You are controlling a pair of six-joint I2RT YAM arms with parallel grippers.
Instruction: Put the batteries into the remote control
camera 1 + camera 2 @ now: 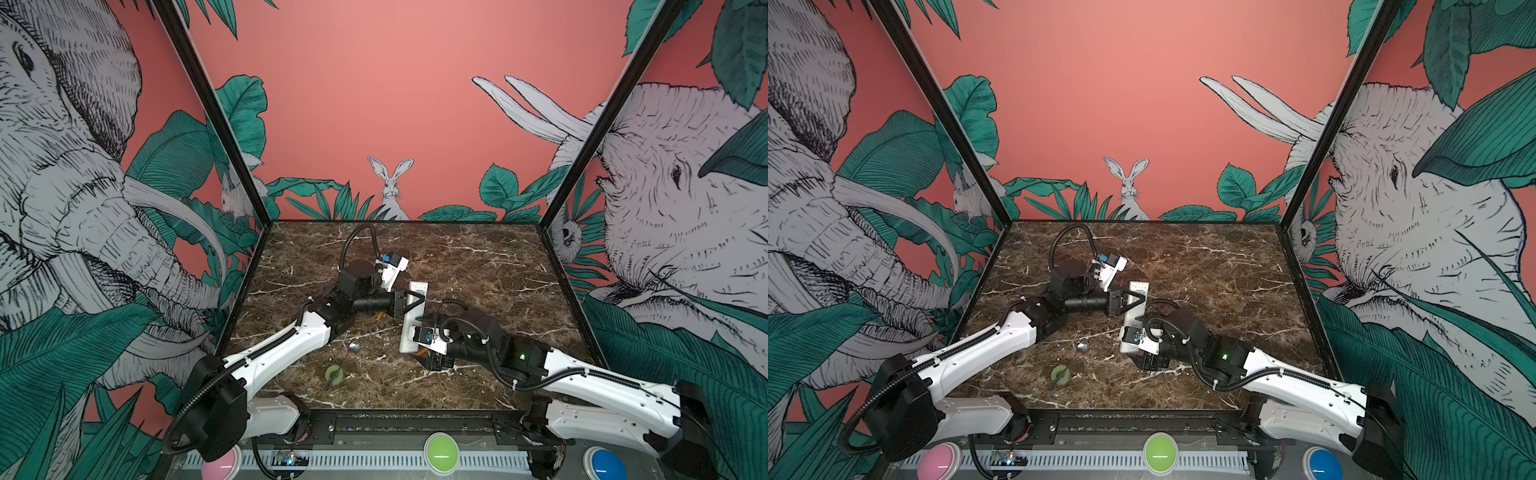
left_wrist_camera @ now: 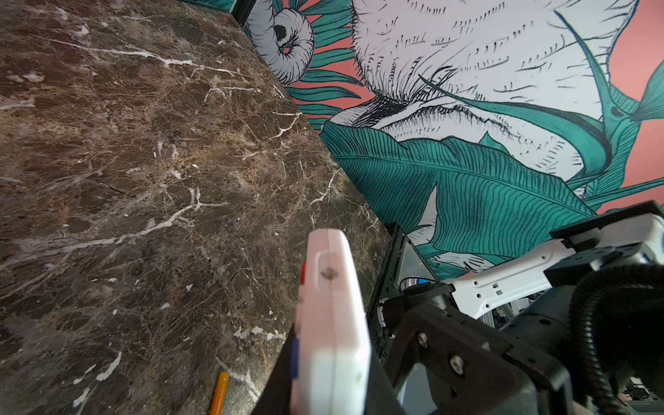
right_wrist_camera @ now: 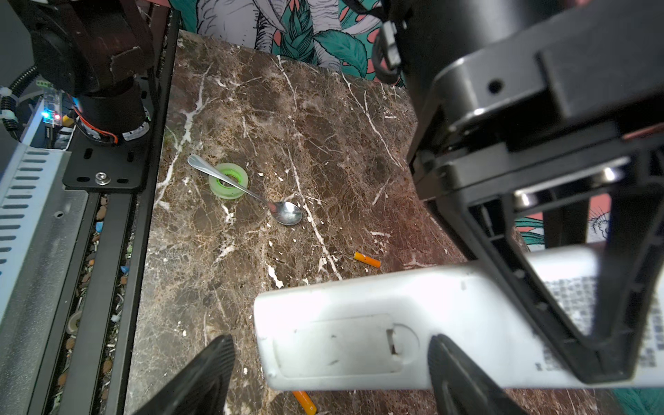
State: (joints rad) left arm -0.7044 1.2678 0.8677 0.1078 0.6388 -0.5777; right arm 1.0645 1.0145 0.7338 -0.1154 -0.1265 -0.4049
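In both top views we see the left claw point(image 1: 419, 302) clenched on the remote point(image 1: 412, 322), one battery point(image 1: 379, 316) loose on the worktop point(image 1: 478, 266) beside it and the other battery point(image 1: 422, 352) at its near end. The left wrist view shows us the remote edge-on. In the right wrist view the right claw point(image 3: 332, 381) stands released, its fingers point(image 3: 201, 377) straddling the remote's back cover point(image 3: 341, 345). Beyond it a spoon point(image 3: 284, 212) rests across a tape roll point(image 3: 230, 187).
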